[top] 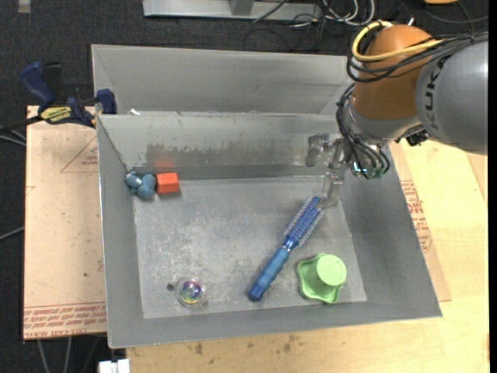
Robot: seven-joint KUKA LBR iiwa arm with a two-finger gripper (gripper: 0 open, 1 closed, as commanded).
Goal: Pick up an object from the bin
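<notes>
My jaws sit just above the blue brush [284,249] bristle end, centre-right; handle runs lower-left. Open or closed: can't tell.

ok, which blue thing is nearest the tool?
The long blue brush, right of centre: its bristle head lies right by the tool. The small blue lump sits far left by the orange block.
</notes>
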